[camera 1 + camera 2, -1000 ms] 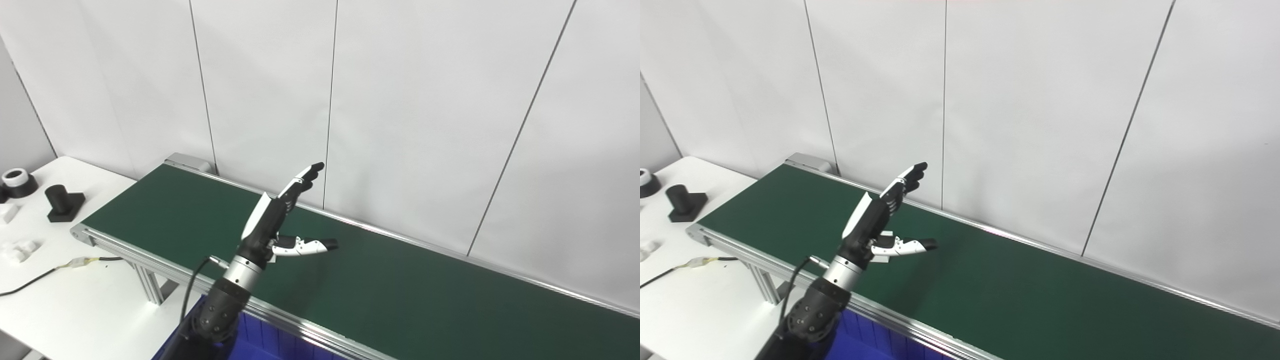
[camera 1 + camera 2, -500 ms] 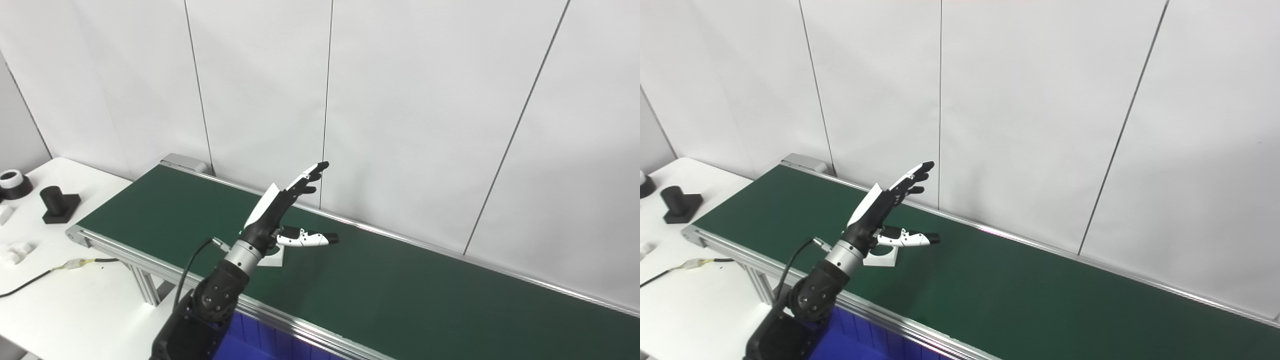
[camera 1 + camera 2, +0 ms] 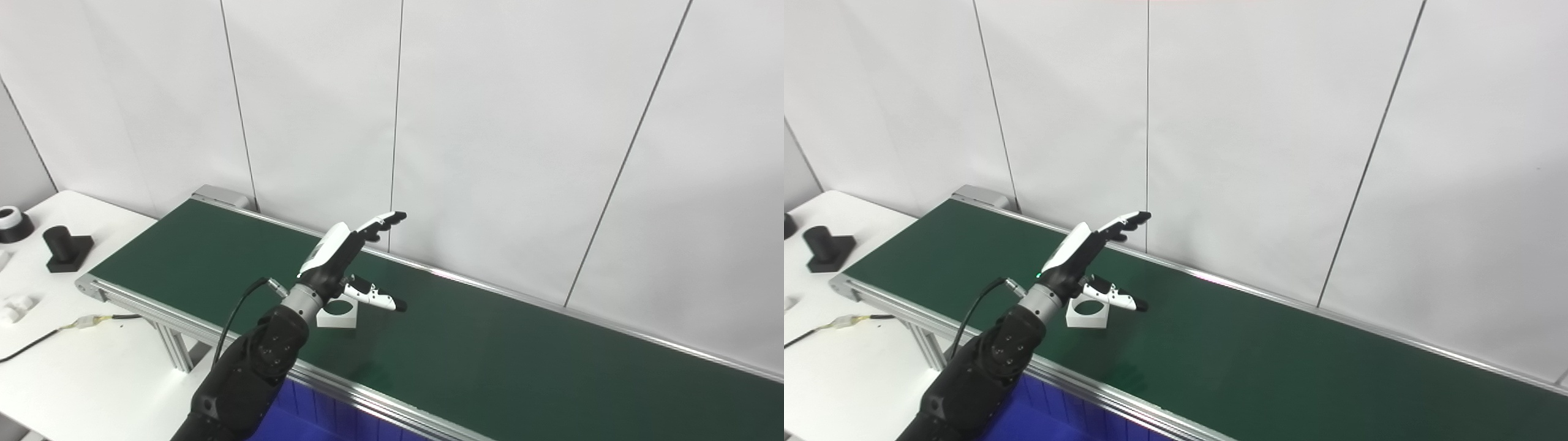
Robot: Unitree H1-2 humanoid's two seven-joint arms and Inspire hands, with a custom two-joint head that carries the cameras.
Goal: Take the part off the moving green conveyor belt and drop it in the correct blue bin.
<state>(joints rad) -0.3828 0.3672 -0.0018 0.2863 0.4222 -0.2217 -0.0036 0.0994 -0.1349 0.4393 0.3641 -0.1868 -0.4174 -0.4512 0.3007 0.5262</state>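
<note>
A white square part [image 3: 339,313] with a round hole lies flat on the green conveyor belt [image 3: 490,349], near its front rail. My left hand [image 3: 343,257] hovers just above it, open, fingers stretched toward the wall and thumb [image 3: 375,297] spread out over the part's far side. The hand holds nothing. In the right eye view the same part [image 3: 1086,312] shows below the hand [image 3: 1084,251]. A blue bin [image 3: 318,419] sits under the belt's front edge, partly hidden by my forearm. My right hand is out of view.
A white table [image 3: 79,361] stands left of the belt with a black cylinder-on-base part [image 3: 63,247], a black-and-white ring [image 3: 12,222], small white pieces [image 3: 15,306] and a cable [image 3: 73,324]. White wall panels run close behind the belt.
The white part has come out from under my left hand, further right along the belt. The hand has tilted lower and flatter over it, thumb dropping. The camera has shifted slightly.
</note>
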